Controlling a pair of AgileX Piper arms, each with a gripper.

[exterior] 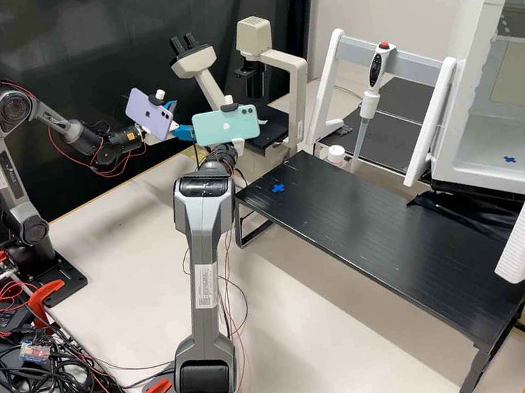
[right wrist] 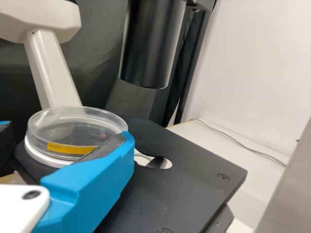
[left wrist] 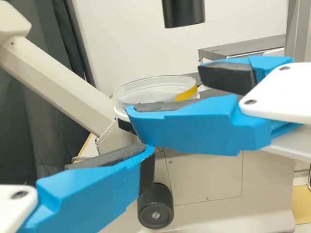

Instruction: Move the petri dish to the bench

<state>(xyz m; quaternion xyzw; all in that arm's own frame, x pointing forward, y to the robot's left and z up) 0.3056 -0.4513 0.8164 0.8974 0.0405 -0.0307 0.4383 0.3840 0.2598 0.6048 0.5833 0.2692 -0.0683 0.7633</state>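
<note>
Resting on the black flat microscope stage [right wrist: 189,174], at twelve o'clock, is the clear round petri dish [right wrist: 73,133]. Blue-fingered right gripper [right wrist: 70,140] stands open around it; blue-fingered left gripper [exterior: 183,119], eleven o'clock, seems open. Gripping, lifting, and placing onto the black bench [exterior: 382,223], four o'clock, remain.
</note>
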